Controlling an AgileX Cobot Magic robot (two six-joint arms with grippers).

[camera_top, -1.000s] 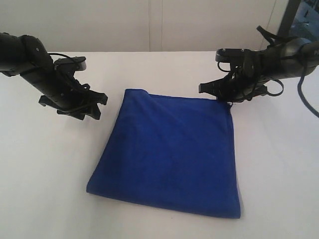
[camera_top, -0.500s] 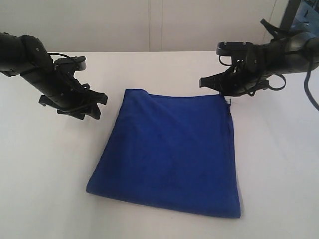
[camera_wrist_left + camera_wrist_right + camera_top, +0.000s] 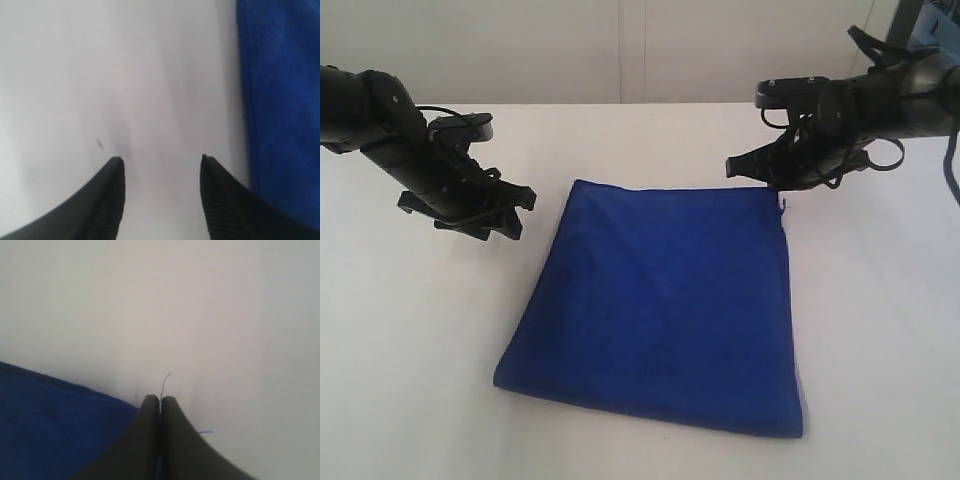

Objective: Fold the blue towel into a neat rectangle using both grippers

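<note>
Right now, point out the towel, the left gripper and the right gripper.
towel (image 3: 660,310), exterior view, middle of the folded cloth.
left gripper (image 3: 160,158), left wrist view, midway between its open fingertips.
right gripper (image 3: 160,398), right wrist view, where its shut fingertips meet.

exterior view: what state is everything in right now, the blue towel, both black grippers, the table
deep blue soft cloth towel: folded, lying flat, no corner lifted
black left gripper: jaws open, empty, over bare table beside the towel
black right gripper: jaws shut, at the towel's far right corner; whether it pinches cloth cannot be told
thin blue loose thread: sticking up at the right gripper's tips
white table: flat, carrying the towel
</note>
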